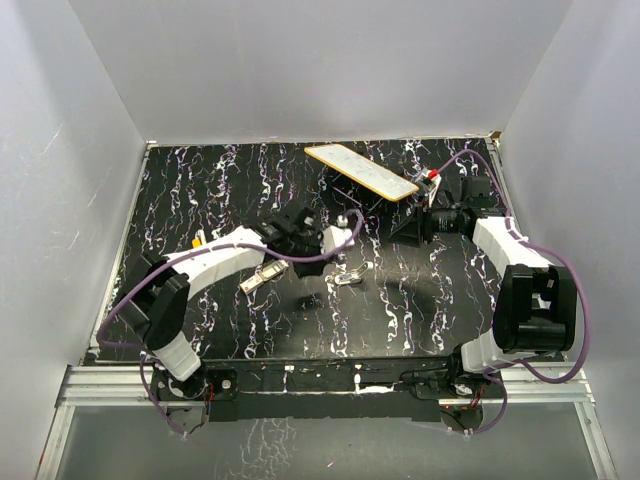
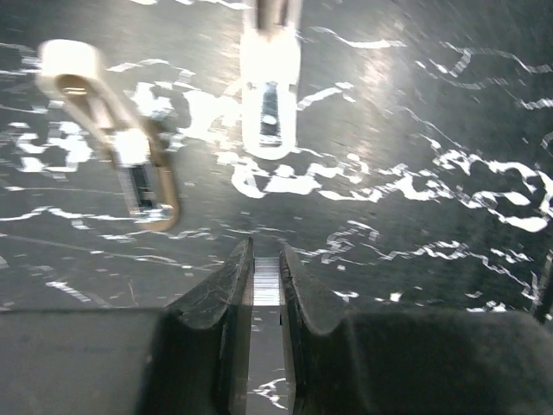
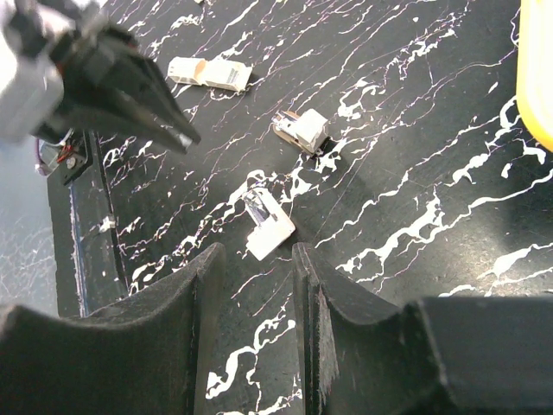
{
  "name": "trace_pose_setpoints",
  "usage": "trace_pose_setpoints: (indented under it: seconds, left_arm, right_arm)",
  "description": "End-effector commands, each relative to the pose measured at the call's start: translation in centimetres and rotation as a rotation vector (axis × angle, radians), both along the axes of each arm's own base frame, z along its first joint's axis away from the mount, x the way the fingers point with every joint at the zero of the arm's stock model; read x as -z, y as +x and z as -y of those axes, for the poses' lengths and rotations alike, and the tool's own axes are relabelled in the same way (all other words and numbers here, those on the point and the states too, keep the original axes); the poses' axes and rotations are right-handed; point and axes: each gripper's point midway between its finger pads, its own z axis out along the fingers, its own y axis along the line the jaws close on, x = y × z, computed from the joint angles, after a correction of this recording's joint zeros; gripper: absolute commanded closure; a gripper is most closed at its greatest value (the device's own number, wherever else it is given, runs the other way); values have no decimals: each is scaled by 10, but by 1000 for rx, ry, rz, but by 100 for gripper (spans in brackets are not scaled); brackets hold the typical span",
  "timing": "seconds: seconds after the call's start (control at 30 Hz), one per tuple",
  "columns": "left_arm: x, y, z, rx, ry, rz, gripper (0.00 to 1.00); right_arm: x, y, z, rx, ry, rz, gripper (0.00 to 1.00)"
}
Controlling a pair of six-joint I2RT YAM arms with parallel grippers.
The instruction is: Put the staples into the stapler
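We see the left gripper (image 2: 266, 252) with its fingers (image 2: 216, 298) pinched on a thin ribbed strip of staples (image 2: 267, 284). Straight ahead and apart from it lies the blurred white stapler (image 2: 270, 104), slot upward. To its left, a tan-edged piece (image 2: 130, 164) lies slantwise on the table (image 2: 415, 130).

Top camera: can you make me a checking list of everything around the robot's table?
Surface: black table, white veins.
Job's things: stapler lying mid-table; staples pinched in the left tool.
Clutter: yellow-edged board at the back; orange stick on the left; whitish piece left of the stapler.
Tools: left tool shut on staples; right tool open, holding nothing.
Cables: purple cables loop off both arms.
Surroundings: white walls; metal rail at the near edge.
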Motion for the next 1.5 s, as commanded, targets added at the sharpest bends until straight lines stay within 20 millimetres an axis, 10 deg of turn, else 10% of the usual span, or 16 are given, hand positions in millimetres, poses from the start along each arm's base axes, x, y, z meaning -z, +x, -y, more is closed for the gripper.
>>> trace_pose_setpoints:
  seconds: [0.0, 0.43, 1.47]
  left_arm:
    - [-41, 41, 15, -66, -180, 36, 96]
    - [-38, 92, 41, -132, -317, 52, 96]
    - [-2, 93, 29, -178, -315, 40, 96]
  right_arm:
    - [-16, 3, 1, -7, 10, 88, 60]
    - [-12, 6, 4, 3, 6, 75, 60]
    - [-9, 7, 7, 13, 2, 71, 60]
